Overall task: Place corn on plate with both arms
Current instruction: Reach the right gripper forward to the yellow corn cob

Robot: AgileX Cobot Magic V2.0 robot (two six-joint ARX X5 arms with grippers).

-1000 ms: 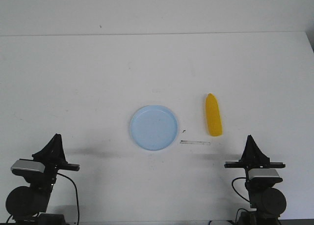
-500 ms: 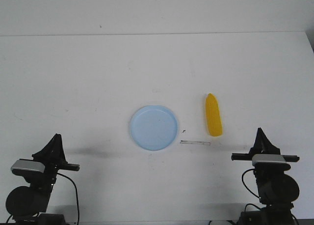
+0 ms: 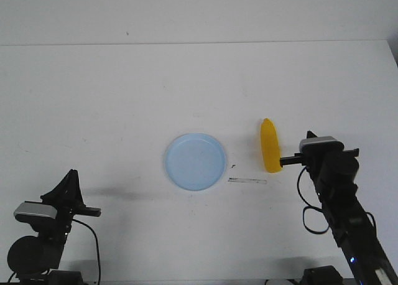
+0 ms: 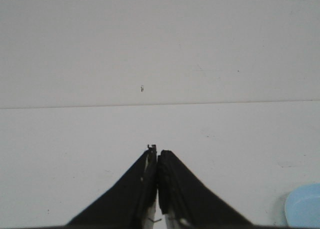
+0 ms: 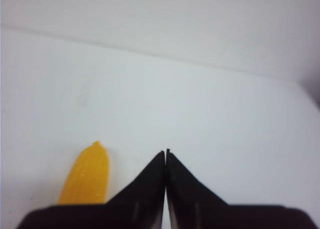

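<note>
Yellow plastic, by the look of it: the corn (image 3: 270, 147) is a moulded toy cob, probably light and stiff, with a ribbed skin that should give the pincer tips some bite. It lies flat on the white table (image 3: 124, 98), right of centre and somewhat nearer the front edge than the back, its pointed end toward the back edge and its blunt end toward the front. The pale blue plate (image 3: 195, 161) sits just left of it, apart from it, bare. A thin pale strip (image 3: 247, 181) lies on the table between them, toward the front.

The right pincer (image 5: 165, 152) is reached out beside the cob's blunt end, on the side toward the right edge; its tips are pressed together and hold nothing. Whether the arm touches the cob the front view does not settle. The left pincer (image 4: 157, 150) is also closed and empty, parked by the front-left corner, well apart from both things.

Being round and tapered, the cob would likely roll or squirt out if pinched near the tip. The thicker middle, taken across its width, looks the safer hold, and the tips must part first. A light toy like this may skid on the smooth table if nudged sideways.
</note>
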